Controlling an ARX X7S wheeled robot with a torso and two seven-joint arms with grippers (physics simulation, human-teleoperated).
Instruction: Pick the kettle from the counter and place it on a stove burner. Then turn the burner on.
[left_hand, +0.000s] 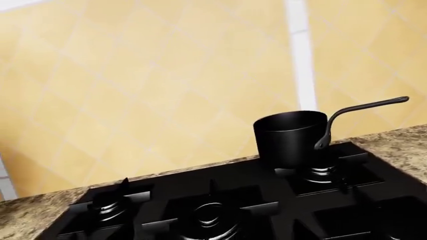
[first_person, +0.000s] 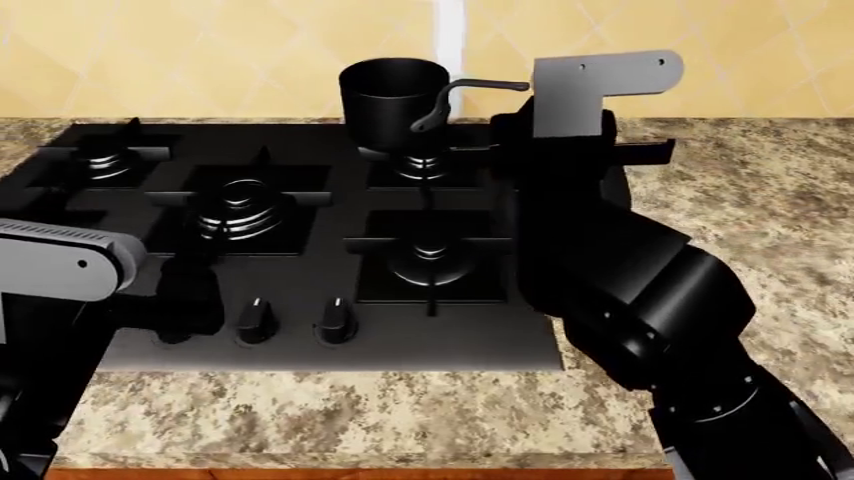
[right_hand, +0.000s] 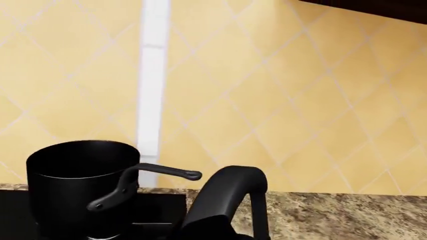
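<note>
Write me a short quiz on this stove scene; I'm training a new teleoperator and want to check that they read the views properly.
1. True or false: the saucepan stands on a front burner of the cooktop.
2. In the head view, the saucepan's long handle points toward: A) the robot's right, B) the robot's left, C) the robot itself.
3. Fill in: in the right wrist view, the only part of the kettle that shows is its arched black ___.

Key: 1 false, it stands on a back burner; 2 A; 3 handle.
</note>
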